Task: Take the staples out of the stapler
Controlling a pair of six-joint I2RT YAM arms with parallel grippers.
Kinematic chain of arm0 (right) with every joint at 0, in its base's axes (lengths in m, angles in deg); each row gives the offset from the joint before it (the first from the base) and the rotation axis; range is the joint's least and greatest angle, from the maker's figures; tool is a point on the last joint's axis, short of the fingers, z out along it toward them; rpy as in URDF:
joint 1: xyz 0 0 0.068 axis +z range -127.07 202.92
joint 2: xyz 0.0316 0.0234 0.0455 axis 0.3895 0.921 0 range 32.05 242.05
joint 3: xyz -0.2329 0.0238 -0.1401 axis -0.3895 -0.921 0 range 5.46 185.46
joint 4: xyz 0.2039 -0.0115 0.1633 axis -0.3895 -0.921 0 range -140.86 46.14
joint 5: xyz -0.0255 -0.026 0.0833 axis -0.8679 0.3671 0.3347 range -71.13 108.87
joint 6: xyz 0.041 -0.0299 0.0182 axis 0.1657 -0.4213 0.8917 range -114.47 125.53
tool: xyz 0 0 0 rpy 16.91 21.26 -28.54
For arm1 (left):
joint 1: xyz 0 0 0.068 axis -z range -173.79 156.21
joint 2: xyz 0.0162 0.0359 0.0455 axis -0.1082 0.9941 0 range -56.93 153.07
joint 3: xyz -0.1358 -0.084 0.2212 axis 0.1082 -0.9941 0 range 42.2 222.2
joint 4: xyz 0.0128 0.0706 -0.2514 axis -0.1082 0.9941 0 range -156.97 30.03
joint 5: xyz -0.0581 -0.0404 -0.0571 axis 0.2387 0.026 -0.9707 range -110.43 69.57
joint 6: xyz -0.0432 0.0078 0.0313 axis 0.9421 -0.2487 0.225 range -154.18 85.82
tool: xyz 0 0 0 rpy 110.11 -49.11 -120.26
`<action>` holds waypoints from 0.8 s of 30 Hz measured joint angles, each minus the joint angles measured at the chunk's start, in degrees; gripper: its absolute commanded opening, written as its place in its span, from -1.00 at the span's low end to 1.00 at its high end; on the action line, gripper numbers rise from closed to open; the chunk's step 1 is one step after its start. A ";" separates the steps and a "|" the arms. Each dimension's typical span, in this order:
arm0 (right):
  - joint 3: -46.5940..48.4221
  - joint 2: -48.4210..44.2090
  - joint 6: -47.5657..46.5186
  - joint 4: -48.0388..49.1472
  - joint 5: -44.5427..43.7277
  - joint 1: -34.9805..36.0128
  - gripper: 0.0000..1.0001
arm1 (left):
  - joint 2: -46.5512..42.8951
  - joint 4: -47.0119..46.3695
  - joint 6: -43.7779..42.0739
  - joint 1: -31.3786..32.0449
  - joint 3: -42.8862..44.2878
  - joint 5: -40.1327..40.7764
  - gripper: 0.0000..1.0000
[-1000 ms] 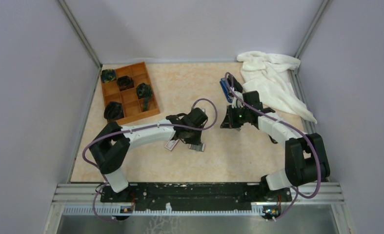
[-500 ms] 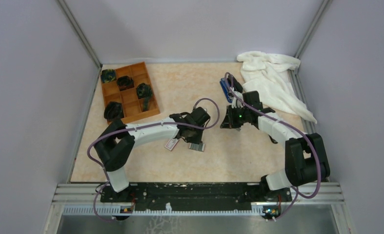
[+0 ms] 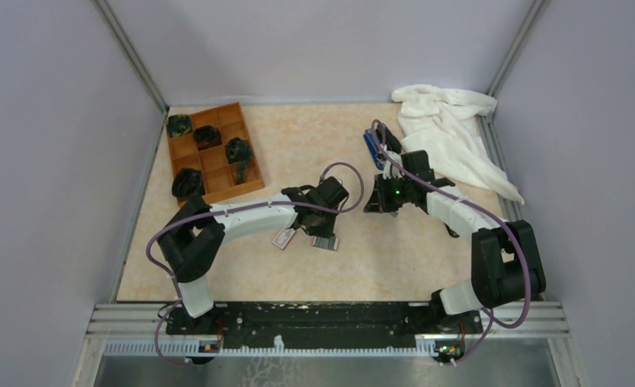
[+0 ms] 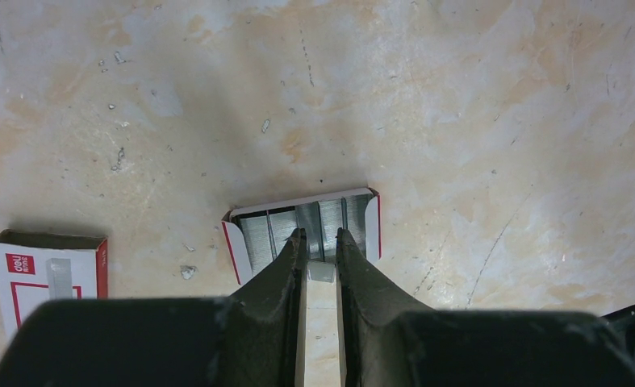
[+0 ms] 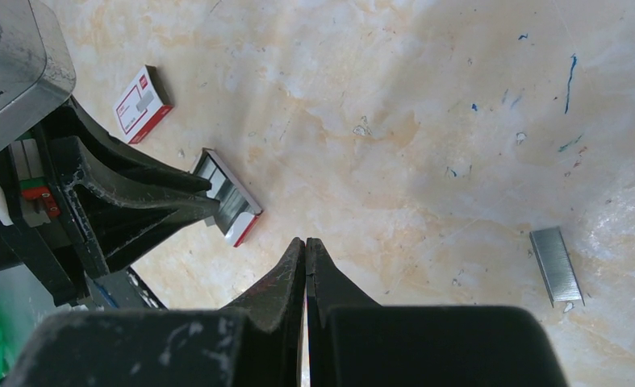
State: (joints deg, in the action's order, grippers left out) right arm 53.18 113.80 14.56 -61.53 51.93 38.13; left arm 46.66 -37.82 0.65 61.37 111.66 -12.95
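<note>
On all three views: staples [image 5: 556,264]

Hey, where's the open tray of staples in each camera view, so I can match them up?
Top external: the open tray of staples sits just below the picture's centre.
Left wrist: it is at the centre, partly hidden behind the left fingers.
Right wrist: it is left of centre.
Shared landmark: the closed white-and-red box lies near the tray in all three views.
</note>
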 measured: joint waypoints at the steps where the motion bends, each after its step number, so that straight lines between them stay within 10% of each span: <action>1: 0.00 0.00 0.00 -0.02 0.04 0.00 -1.00 | 0.02 0.00 0.02 0.00 0.00 -0.02 -0.74; 24: 0.00 0.00 -0.07 -1.16 1.14 0.00 -1.00 | 1.31 0.42 0.00 0.00 0.17 -0.07 -0.59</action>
State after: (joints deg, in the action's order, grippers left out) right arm 53.18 113.80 14.50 -62.69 53.07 38.13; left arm 47.97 -37.41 0.65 61.37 111.83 -13.01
